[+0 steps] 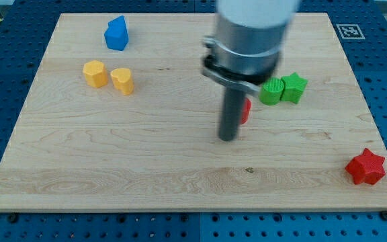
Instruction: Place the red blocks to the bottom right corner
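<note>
A red star-shaped block (366, 167) lies near the board's bottom right corner. A second red block (246, 110) sits mid-board, mostly hidden behind my rod, so its shape cannot be made out. My tip (228, 138) rests on the board just left of and below that hidden red block, close to it or touching it.
Two green blocks (271, 91) (293, 87) sit side by side right of the rod. Two yellow blocks (95, 73) (122, 80) lie at the left. A blue block (117, 33) is at top left. The wooden board (146, 168) ends in edges all round.
</note>
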